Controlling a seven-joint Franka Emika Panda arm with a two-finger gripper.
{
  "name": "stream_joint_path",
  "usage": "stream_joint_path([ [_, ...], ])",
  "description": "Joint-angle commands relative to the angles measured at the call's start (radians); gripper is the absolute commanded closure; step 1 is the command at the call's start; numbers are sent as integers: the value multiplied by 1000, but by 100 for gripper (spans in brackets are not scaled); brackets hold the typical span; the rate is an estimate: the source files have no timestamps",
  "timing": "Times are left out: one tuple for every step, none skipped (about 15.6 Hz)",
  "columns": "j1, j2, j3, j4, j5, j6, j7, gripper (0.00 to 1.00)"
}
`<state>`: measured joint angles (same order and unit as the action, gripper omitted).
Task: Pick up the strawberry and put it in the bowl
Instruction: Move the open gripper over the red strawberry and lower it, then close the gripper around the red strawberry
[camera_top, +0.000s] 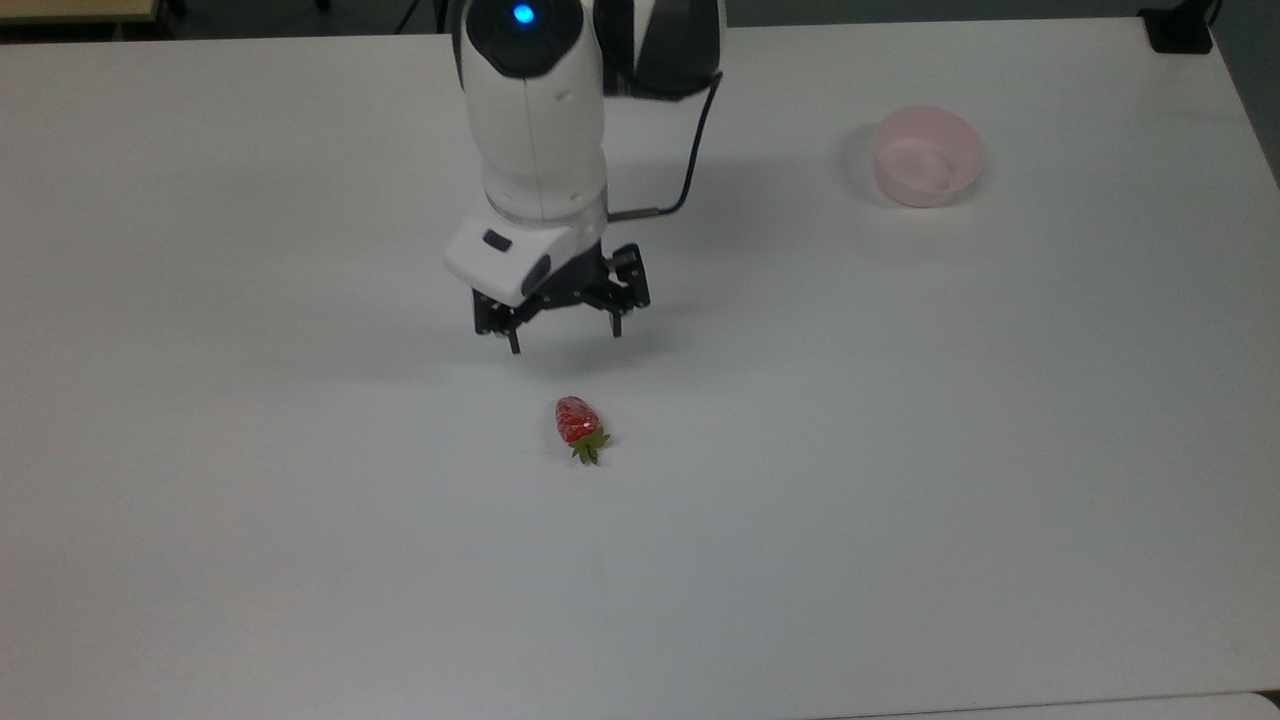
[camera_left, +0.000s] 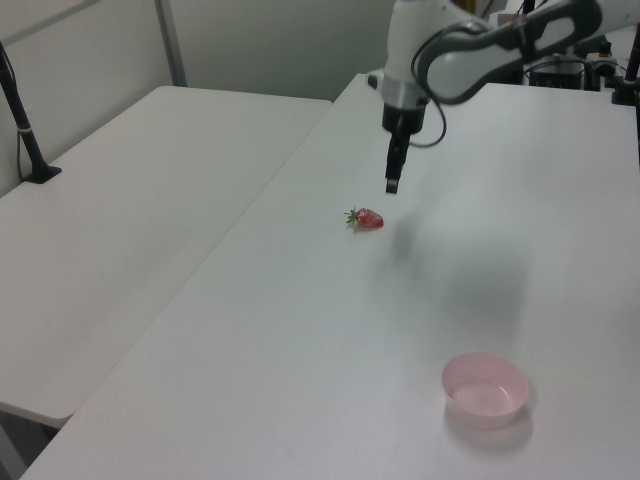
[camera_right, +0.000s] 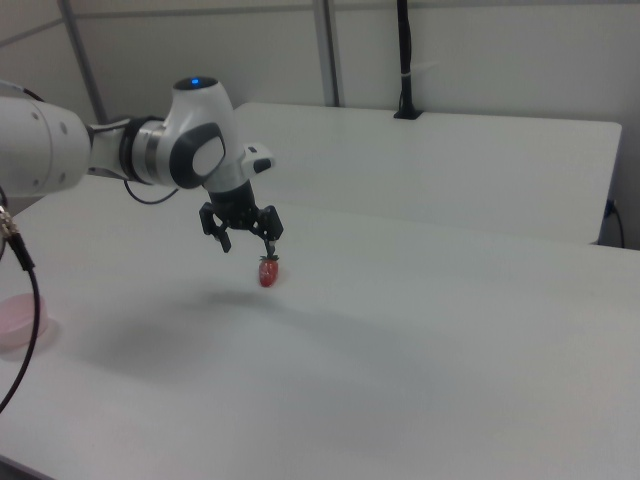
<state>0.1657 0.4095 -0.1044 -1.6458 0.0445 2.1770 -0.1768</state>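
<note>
The red strawberry (camera_top: 578, 424) with its green cap lies on its side on the white table (camera_top: 300, 520), near the middle in the top view; it also appears as strawberry (camera_left: 367, 218) and strawberry (camera_right: 268, 272). My gripper (camera_top: 564, 340) hangs open above the table, just beyond the strawberry toward the top view's upper edge, with nothing between its fingers. It is also visible as gripper (camera_right: 247, 243) and gripper (camera_left: 392, 184). The pale pink bowl (camera_top: 927, 156) stands at the top view's upper right, far from the gripper; bowl (camera_left: 485, 388) is near the left view's bottom, and bowl (camera_right: 18, 319) at the right view's left edge.
A second white table (camera_left: 140, 210) adjoins on the left view's left, carrying a black post (camera_left: 24, 125). A black cable (camera_top: 690, 160) trails from the arm. A black clamp (camera_top: 1178, 30) sits at the table's corner in the top view's upper right.
</note>
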Motion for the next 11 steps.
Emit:
stream_joint_path([
  [17,80,-6,18,-6,134,17,0],
  [23,98,-1,32,-24,141,19,1],
  [26,124,2,53,-37,141,25,5],
  [28,144,3,64,-43,142,39,9],
  [28,161,5,76,-61,144,43,11],
  [28,178,5,90,-71,153,51,13],
  [28,192,5,96,-72,170,68,14],
  [28,202,5,98,-74,193,88,14],
  [32,213,5,98,-77,220,105,14],
  [41,228,5,98,-92,248,115,17],
  [43,244,5,100,-109,266,131,21],
])
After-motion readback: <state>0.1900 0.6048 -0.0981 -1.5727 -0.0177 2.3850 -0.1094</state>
